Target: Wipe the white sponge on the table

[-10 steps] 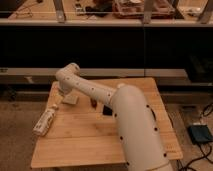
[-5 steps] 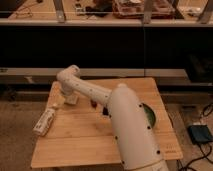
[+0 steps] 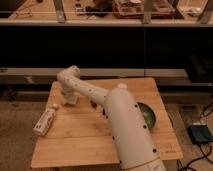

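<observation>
The table (image 3: 80, 145) has a light wooden plank top and fills the lower middle of the camera view. My white arm reaches from the lower right across it to its far left part. My gripper (image 3: 70, 98) points down at the tabletop there. A small off-white pad, the white sponge (image 3: 73, 101), shows right under the gripper and is mostly hidden by it. I cannot make out whether the gripper holds it or only rests on it.
A long white labelled bottle (image 3: 44, 121) lies near the table's left edge. A dark green bowl (image 3: 149, 114) sits at the right, partly behind my arm. A small dark object (image 3: 93, 105) lies near the middle. A dark shelf unit stands behind the table. A blue box (image 3: 201, 134) lies on the floor to the right.
My arm's thick lower segment has swung slightly left, uncovering the green bowl at the right. The gripper end has stayed over the same spot at the table's far left.
</observation>
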You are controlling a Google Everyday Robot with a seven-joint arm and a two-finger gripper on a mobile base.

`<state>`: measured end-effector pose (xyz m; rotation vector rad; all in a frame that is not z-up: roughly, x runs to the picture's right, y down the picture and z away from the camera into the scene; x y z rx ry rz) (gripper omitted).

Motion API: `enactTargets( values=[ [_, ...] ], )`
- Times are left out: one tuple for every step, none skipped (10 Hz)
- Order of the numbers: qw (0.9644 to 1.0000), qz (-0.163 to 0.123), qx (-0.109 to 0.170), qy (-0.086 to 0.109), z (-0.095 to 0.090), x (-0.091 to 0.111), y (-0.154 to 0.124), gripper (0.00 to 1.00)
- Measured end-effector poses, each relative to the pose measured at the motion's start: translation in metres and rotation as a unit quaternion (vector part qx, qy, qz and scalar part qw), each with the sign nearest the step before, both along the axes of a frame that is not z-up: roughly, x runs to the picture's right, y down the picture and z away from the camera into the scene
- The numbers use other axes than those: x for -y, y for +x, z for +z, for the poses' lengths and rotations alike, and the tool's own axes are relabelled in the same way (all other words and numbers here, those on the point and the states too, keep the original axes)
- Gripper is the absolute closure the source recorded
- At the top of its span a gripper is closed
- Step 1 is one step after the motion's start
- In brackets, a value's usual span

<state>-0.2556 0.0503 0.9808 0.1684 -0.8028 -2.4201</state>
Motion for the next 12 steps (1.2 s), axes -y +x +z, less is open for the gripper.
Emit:
enactTargets(
  values=[
    [1.0000, 0.001, -0.002, -0.002, 0.001, 0.000, 0.002, 0.57],
    [1.0000, 0.002, -0.005, -0.004, 0.002, 0.000, 0.008, 0.57],
    [1.0000, 0.000, -0.008, -0.004, 0.002, -0.001, 0.013, 0.57],
    [0.9999, -0.003, -0.010, -0.002, 0.001, -0.001, 0.019, 0.57],
    [0.9999, -0.007, -0.011, -0.001, -0.002, -0.005, 0.027, 0.57],
    [0.9999, -0.013, -0.008, -0.001, -0.008, -0.013, 0.035, 0.57],
    [0.9998, -0.017, -0.006, -0.001, -0.013, -0.020, 0.038, 0.57],
    [0.9998, -0.021, -0.003, 0.000, -0.022, -0.030, 0.043, 0.57],
    [0.9997, -0.023, -0.004, 0.001, -0.028, -0.037, 0.052, 0.57],
    [0.9997, -0.023, -0.006, 0.002, -0.036, -0.047, 0.066, 0.57],
    [0.9997, -0.024, -0.008, 0.003, -0.043, -0.054, 0.077, 0.57],
    [0.9995, -0.028, -0.011, 0.007, -0.052, -0.064, 0.091, 0.57]
  ],
)
